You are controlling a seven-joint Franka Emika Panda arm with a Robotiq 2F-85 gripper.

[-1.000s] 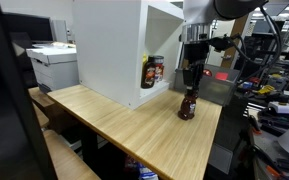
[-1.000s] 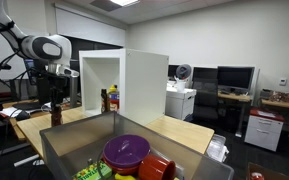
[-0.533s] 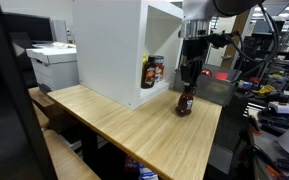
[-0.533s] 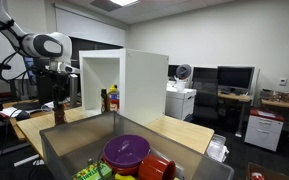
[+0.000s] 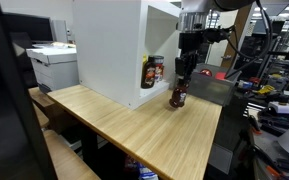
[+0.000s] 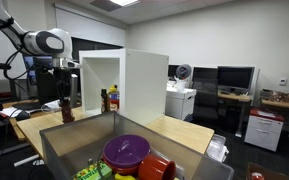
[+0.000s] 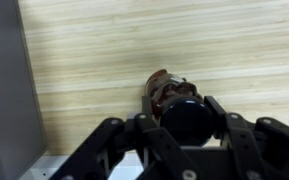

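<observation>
Gripper [image 5: 181, 84] comes down from above, jaws clamped on the neck of a dark bottle [image 5: 179, 98]. The wrist view confirms this: fingers [image 7: 222, 128] sit on either side of the black cap, with the brown body [image 7: 164, 90] hanging below over wood grain.

Bottle position: upright, at the far right part of the table [image 5: 124, 122], just right of the open front of the white cabinet [image 5: 109, 45] in an exterior view. Its base is at or barely above the wood; I cannot tell if they touch.

Inside the cabinet, on its floor near the opening, stand two or three other bottles [image 5: 153, 71]. The held bottle is near them but outside the cabinet, apart from its wall.

Also in view: a printer [image 5: 54, 62] to the far left and a grey bin [image 6: 59, 150] with a purple bowl [image 6: 127, 150] in the near foreground.

Step in hand (judgement): transport of a gripped bottle beside the cabinet mouth, grip secure, not released.

A next move calls for keeping the bottle vertical, holding the clamp firm on the narrow neck, and clearing the cabinet's front edge and the bottles already standing inside. Risk: the base swings and clips the edge.
</observation>
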